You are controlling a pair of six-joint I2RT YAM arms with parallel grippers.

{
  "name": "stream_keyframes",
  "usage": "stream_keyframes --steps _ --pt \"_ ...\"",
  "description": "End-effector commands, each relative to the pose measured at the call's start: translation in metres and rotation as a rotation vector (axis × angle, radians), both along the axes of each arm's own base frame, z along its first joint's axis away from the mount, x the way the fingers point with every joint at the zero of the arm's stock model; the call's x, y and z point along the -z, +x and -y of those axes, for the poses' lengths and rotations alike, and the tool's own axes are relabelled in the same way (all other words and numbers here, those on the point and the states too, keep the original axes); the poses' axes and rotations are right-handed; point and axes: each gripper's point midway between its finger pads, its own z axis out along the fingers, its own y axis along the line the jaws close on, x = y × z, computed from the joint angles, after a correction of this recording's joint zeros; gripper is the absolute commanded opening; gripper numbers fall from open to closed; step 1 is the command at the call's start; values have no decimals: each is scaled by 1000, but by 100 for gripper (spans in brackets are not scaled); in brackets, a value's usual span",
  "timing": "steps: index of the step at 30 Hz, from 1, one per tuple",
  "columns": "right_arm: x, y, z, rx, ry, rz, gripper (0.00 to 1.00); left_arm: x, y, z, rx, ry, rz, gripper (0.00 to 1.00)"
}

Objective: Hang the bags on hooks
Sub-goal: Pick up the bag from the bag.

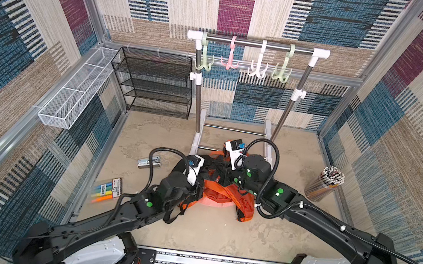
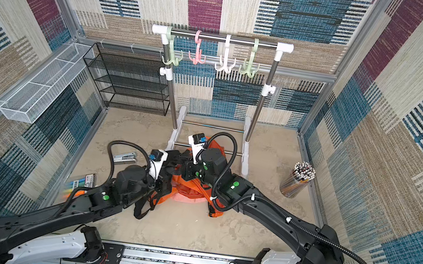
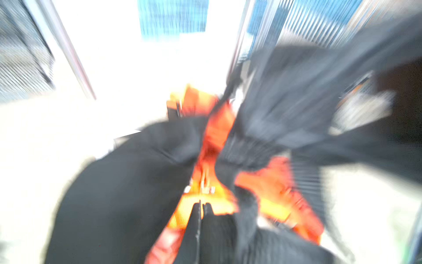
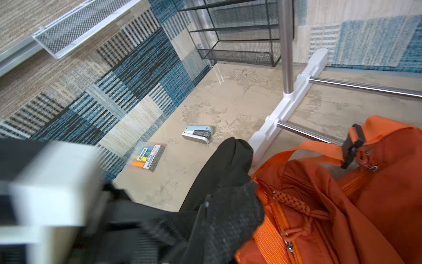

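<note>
My left hand (image 3: 202, 209) is pressed together over the orange bag (image 1: 226, 195); my right hand (image 1: 219, 172) is closed too (grip unclear). Mid-frame on the counter (image 1: 217, 234), the bag looks ready to lift to the hooks (image 1: 229, 62).

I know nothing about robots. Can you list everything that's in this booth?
bag: one, orange with black straps, on the floor in front of the rack
hooks: four, two green, one pink, one white, on the rack's top rail
rack: one, white and steel, at the back
shelf: one, black mesh, back left
basket: one, white mesh, left wall
stapler: one, pale blue, left of the bag
highlighter pack: one, multicoloured, floor by the left wall
pencil jar: one, clear, right
arms: two, black
left gripper: shut, at the bag
right gripper: shut, at the bag
</note>
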Motion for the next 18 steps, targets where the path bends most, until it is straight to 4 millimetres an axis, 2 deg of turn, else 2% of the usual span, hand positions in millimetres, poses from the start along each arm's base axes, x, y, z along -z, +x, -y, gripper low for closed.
stream_keyframes --steps 1,3,6,8,10,12,14,16,18 --pt "-7 -1 -1 -60 68 8 1 -16 -11 -31 -26 121 6 0" --pt "-3 -1 -3 -88 24 36 13 -29 -16 -35 18 175 5 0" --pt "1 -11 -5 -164 -15 81 45 -41 -12 -37 66 224 -38 0" --pt "-4 -21 3 -187 -13 131 70 -45 -4 -37 86 240 -68 0" --pt "-11 -32 14 -199 -11 198 86 -49 3 -39 88 235 -89 0" --pt "-21 -42 27 -201 -17 273 91 -52 9 -39 100 219 -104 0" --pt "-31 -52 36 -214 -25 346 92 -55 14 -35 111 215 -116 0" --pt "-40 -59 39 -240 -21 400 92 -54 17 -31 119 212 -129 0" --pt "-40 -57 37 -244 -35 422 92 -53 19 -29 123 214 -140 0"
